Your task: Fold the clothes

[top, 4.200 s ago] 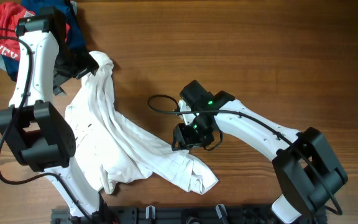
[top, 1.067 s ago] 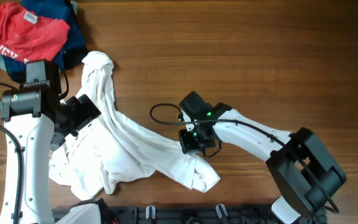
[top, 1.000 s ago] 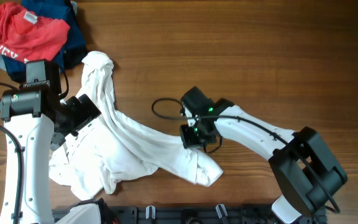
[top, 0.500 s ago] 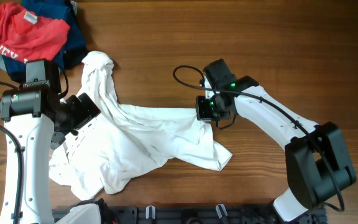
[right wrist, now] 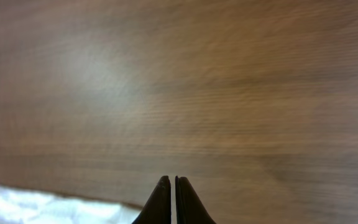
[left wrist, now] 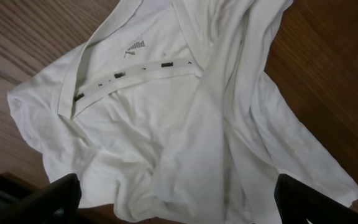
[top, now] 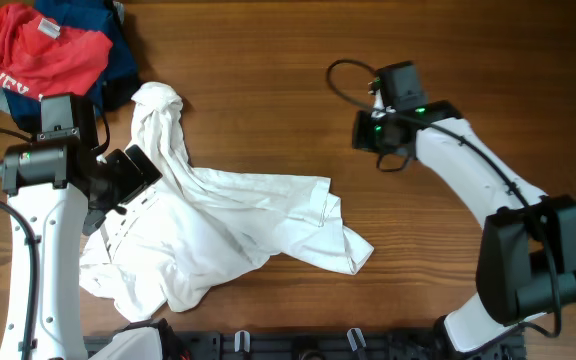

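Overhead, table (top: 268, 60): brown wood carrying everything; its middle and right show bare wood, room to spread cloth.
White shirt (top: 218, 225): crumpled left of centre toward the near edge, with one twisted end reaching far-left and a loose corner trailing right. It is not yet flat, so I judge spreading is the step in hand and no fold has been made.
Red T-shirt (top: 38, 55): heaped in the far-left corner on the navy garments (top: 118, 60), out of the work; the shirt's far end lies just beside them.
Left gripper (top: 128, 175): hangs over the shirt's left part with jaws spread wide and holding nothing, well placed to take cloth near the collar.
Right gripper (top: 366, 132): far and right of the shirt, well apart from it, over bare wood. Its fingers are pressed together on nothing, and the right wrist view shows only a white edge at lower left.
Collar placket (left wrist: 135, 74): facing up, with small dark marks along it and a printed logo (left wrist: 135, 46) close by. Both help tell which side is up.
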### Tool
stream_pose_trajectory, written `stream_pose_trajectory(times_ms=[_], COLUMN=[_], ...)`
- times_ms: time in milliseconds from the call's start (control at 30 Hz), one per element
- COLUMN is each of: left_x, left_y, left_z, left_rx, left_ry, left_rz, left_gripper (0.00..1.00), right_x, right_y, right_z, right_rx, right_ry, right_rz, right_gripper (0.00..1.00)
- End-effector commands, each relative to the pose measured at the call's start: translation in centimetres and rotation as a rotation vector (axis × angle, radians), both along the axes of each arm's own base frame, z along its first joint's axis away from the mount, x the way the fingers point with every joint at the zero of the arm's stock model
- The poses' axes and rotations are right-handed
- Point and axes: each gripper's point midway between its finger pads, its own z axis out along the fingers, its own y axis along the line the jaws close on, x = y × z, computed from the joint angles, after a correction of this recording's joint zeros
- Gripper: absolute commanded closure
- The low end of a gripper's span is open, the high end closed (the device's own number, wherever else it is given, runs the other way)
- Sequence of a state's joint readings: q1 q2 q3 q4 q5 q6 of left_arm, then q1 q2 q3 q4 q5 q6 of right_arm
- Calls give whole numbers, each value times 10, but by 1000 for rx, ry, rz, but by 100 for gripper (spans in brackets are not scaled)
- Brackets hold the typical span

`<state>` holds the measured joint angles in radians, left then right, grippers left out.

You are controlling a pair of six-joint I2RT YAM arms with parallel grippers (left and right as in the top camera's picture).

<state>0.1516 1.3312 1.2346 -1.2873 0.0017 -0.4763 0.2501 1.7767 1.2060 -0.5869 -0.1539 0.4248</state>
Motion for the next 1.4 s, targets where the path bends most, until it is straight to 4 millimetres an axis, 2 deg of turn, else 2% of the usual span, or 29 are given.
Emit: stream_pose_trajectory(times_ms=[0,100,300,400,500,833,1100,1367], left_x=[-6,-6,-3,-3,-4,-3,-5,-6], left_y=[-2,-2,-6,-6,-6,-6,-6,-6], left_z=[-18,-30,-32,-32,-32,-32,-32,-32], left_rx=[-14,-15,-34,-34,-34,-35,-35,-36], left_ry=[23,24,14,15,16,16,23,26], left_rz=[3,3,-1,-1,-1,-1,-1,-1], left_gripper=[0,0,0,0,0,0,0,0], right_x=[-7,-24,-59,-70,-78,-87,-88,-85], right_y=[21,34,58,61,58,57,83,76], right_z=[11,9,-9,-18,-28,-45,-61,-71], right_rx=[150,180,218,216,220,234,250,211], right_ry=[22,67,178,221,254,278,283,283], right_rz=[127,199,212,182,147,112,148,114], right_gripper=[78,66,64,60,61,59,57,56])
